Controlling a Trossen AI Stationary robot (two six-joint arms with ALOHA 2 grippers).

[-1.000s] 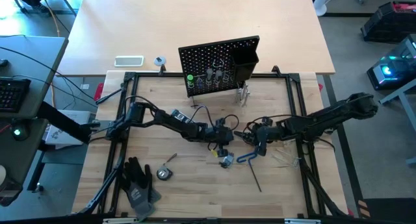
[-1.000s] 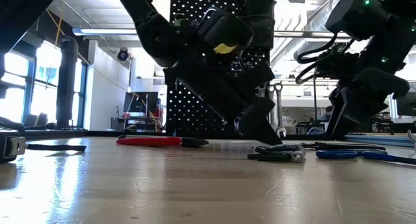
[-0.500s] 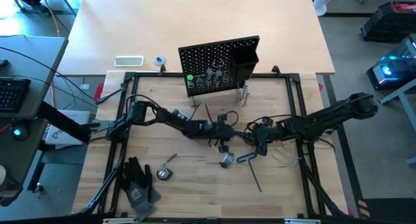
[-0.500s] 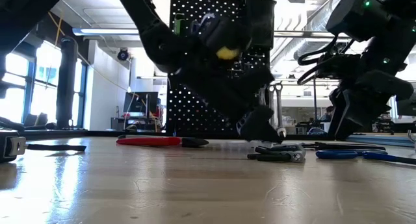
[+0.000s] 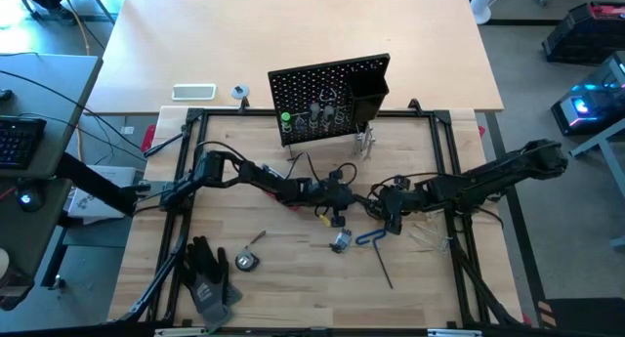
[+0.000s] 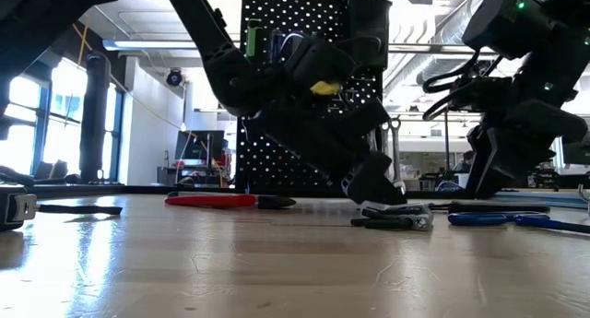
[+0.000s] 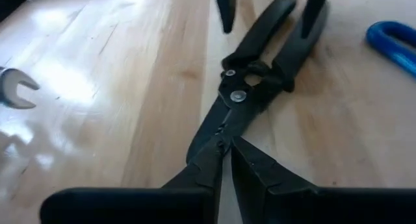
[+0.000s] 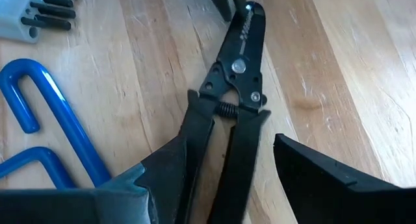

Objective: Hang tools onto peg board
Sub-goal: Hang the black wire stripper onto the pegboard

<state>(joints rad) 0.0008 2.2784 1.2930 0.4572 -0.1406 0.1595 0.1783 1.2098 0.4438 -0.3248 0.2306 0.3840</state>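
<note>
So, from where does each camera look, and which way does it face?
High: above the table, facing down at a slant; both arms, peg board.
Low: at table-top height, facing level toward the board; both arms from below.
Left wrist: on the left arm, facing pliers; own fingers.
Right wrist: on the right arm; own fingers astride the handles.
Both wrist views share the pliers.

Overhead looks down at a slant, low looks level across the table; both wrist cameras closely share the black pliers [image 8: 232,113].

wooden table [image 5: 293,288], black gloves [image 5: 208,273], pliers [image 8: 231,113], blue hex key [image 5: 371,238], peg board [image 5: 332,98]
</note>
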